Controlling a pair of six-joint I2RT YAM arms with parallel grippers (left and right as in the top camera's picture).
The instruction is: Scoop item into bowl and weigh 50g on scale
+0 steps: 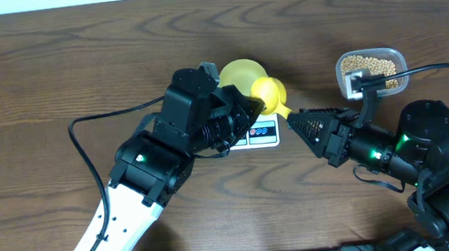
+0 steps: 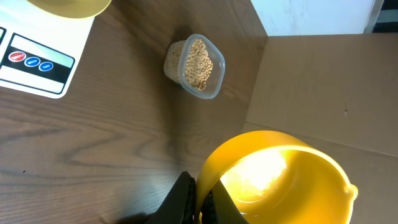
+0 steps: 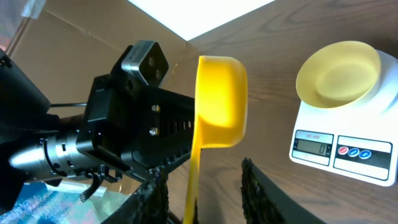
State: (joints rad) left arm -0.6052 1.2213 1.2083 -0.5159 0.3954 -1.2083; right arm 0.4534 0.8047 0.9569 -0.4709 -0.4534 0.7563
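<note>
Because the beans [image 1: 373,66] are small, hard and free-rolling, pinching looks hopeless; they lie in the clear tub [image 1: 340,68], right of the scale [image 1: 260,134]. Yellow scoop [image 3: 219,99] is likely light, rigid and slick: left tool [image 2: 198,194] clamps its cup rim, right tool [image 3: 202,186] gapes astride the handle.

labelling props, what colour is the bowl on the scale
Pale yellow; the bowl shows best in the right wrist view.

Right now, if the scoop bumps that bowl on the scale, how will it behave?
The bowl looks empty and thin-walled, so it is probably light and easily shoved. It merely rests on the scale, so it may slide off. Being shallow and wide, it seems unlikely to tip.
</note>
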